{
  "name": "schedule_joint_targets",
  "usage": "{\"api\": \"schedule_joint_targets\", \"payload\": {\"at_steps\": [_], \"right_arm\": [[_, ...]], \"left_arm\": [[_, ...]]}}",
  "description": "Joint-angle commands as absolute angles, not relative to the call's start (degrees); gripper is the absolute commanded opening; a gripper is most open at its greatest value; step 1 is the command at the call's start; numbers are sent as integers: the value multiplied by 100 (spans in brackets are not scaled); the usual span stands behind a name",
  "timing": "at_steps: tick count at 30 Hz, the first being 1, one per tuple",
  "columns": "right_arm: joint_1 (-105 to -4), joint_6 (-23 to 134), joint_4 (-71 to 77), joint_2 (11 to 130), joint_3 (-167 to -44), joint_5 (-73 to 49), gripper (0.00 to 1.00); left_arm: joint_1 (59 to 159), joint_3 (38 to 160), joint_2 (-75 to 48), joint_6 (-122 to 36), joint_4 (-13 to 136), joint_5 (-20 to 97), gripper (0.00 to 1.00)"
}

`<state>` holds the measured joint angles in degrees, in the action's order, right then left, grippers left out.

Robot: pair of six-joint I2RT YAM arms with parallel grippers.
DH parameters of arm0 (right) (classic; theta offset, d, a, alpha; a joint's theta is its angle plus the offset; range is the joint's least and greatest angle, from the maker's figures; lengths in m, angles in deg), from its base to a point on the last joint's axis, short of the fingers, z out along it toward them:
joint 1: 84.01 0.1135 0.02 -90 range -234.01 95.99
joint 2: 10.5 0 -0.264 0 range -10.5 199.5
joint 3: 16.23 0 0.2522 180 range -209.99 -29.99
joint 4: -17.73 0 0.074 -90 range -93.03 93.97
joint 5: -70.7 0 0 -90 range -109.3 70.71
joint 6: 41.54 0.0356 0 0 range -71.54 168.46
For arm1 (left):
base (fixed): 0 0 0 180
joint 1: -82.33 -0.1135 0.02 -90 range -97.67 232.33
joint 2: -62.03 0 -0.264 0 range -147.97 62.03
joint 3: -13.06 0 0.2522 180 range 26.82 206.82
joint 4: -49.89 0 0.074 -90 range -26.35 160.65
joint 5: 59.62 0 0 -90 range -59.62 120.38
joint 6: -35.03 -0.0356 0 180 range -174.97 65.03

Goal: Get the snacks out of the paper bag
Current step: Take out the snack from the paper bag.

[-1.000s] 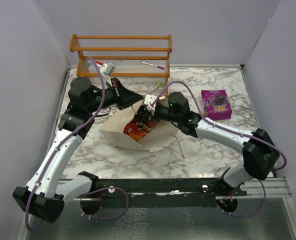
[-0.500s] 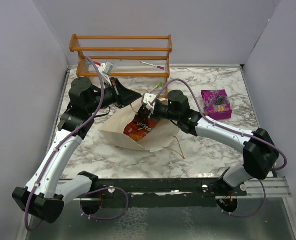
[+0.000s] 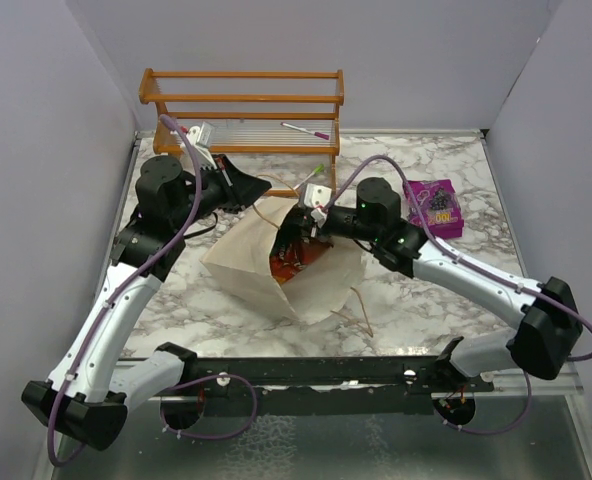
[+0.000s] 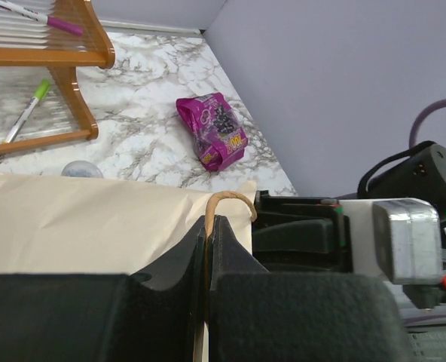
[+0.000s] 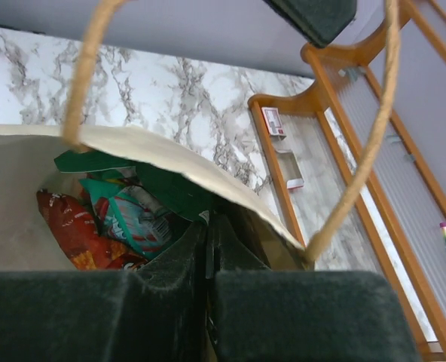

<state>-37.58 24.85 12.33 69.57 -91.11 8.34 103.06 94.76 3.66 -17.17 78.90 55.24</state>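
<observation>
Sitting on marble table (image 3: 436, 300) between lilac walls (image 3: 396, 60), paper bag (image 3: 238, 265) pinched by left hand (image 4: 208, 224); right hand (image 5: 207, 224) closed.

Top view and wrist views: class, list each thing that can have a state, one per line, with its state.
Paper bag, open, packets inside.
Left gripper, shut on the bag's handle.
Right gripper, shut, reaching into the bag's mouth.
Purple packet, lying outside the bag.
Red packet, inside the bag.

Overhead plus close wrist views, shared paper bag (image 3: 238, 268)
</observation>
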Motion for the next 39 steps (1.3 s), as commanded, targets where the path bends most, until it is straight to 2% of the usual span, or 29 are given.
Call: {"api": "schedule_joint_targets", "payload": {"at_steps": [1,20,32,39], "right_arm": [[-3717,2535,1445,6335,-8901,878,1],[-3717,2417,-44,4873,-8539,382,1],[-3717,3110,-757,4070,-9205,403,1],[-3717,3870,-724,3425,-9574,-455,1]], "left_arm": [[10303,9509,534,-1797,7877,5249,0],[10283,9719,538,-2070,7968,5160,0],[10267,9855,521,-2325,8276,4899,0],[10253,9854,525,-2395,8342,4842,0]]}}
